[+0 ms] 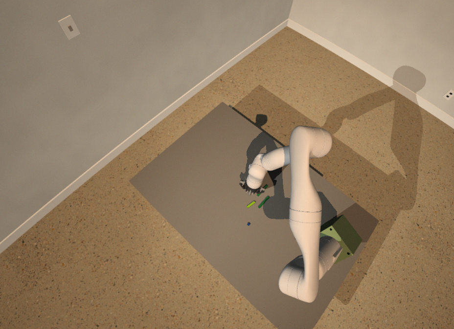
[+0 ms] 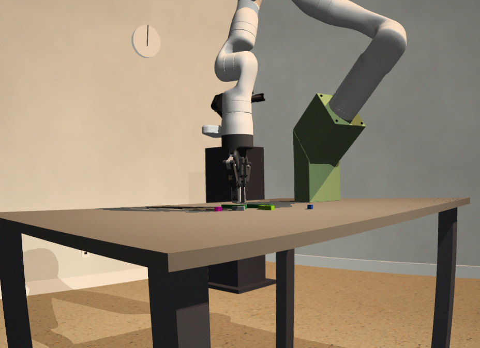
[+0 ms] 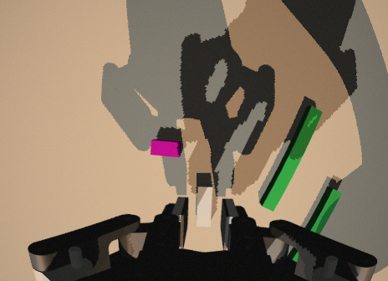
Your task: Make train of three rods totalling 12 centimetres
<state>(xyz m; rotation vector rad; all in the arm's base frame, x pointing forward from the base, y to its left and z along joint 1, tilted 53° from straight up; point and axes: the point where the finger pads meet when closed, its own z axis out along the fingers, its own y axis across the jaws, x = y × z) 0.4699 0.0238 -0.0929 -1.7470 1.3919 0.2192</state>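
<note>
Pincer (image 1: 250, 192) (image 2: 238, 201) (image 3: 204, 212) partly spread, nothing pinched, above grey rod (image 2: 238, 208) (image 3: 204, 207) on desk (image 1: 205, 193) (image 2: 248, 224) (image 3: 63, 157). Step likely: grasping grey. Next: lower straight, close across its sides, avoiding near-left magenta rod (image 2: 218, 209) (image 3: 165, 148).

No lettering, label, brand, number or sign can be read anywhere in these views.
</note>
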